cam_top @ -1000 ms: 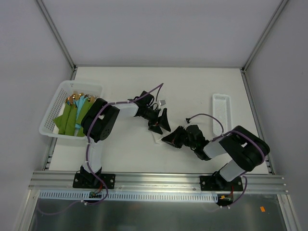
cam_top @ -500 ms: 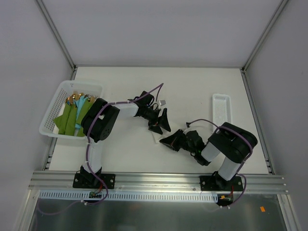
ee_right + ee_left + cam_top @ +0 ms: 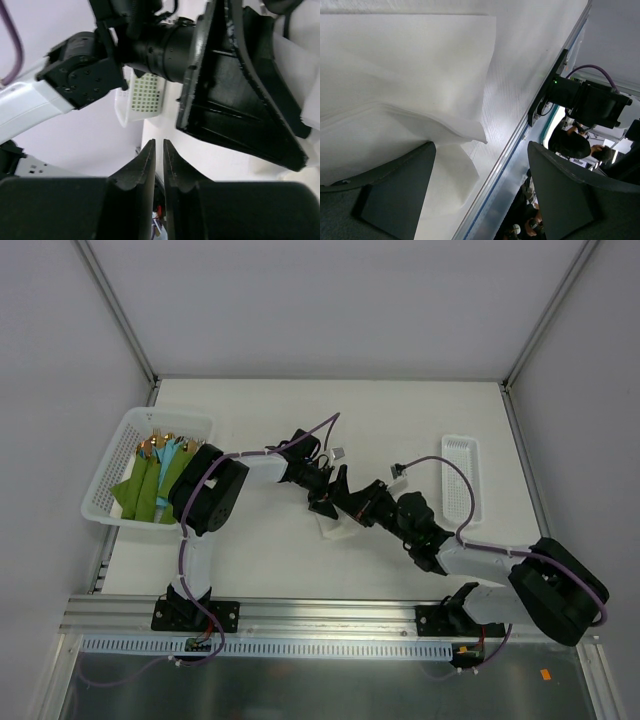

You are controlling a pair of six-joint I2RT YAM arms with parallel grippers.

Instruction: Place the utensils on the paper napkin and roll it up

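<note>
Paper napkin (image 3: 334,528) lies white on the table (image 3: 420,420), right under the left claw (image 3: 480,195), which stands wide open over its folded edge. The right claw (image 3: 159,162), nearly closed and holding nothing, pokes in close beside. Only the left wrist camera shows the fold. Spoons and forks show in the white basket at far left.

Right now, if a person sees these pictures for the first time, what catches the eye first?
First, at mid-table, the open left pincer over the white paper napkin, with the shut right pincer close beside it. Then the green cloths in the white basket at far left.
</note>
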